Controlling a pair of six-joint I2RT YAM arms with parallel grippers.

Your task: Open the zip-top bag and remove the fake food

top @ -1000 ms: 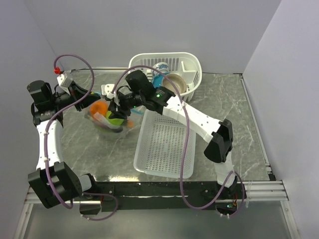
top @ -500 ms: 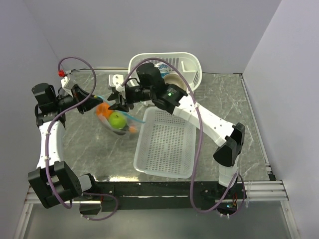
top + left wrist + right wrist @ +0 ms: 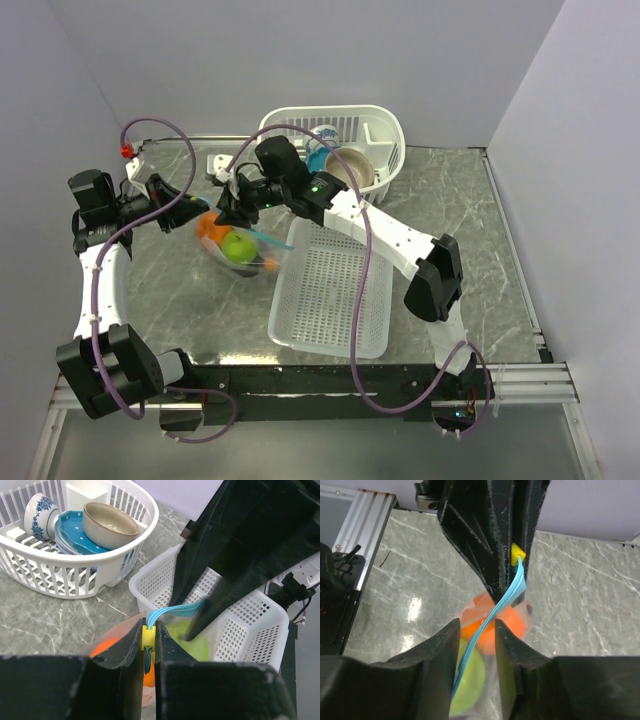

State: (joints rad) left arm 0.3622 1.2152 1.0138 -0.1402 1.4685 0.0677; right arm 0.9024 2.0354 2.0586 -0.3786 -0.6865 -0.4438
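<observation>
The zip-top bag hangs clear and crinkly between my two grippers, left of the mesh tray. Fake food shows inside it: an orange ball and a green round fruit. My left gripper is shut on the yellow slider at the end of the teal-blue zip strip. My right gripper faces it closely, fingers apart, with the zip strip running through the gap. The orange ball and green fruit lie below it. The purple and long pieces are partly hidden.
A white flat mesh tray lies right of the bag. A white dish basket stands at the back and holds a blue bowl and a tan bowl. Walls close in on both sides.
The bag has shifted right towards the mesh tray and the green fruit has turned up on top. The left gripper moved only slightly. The right gripper moved back, then came left again.
</observation>
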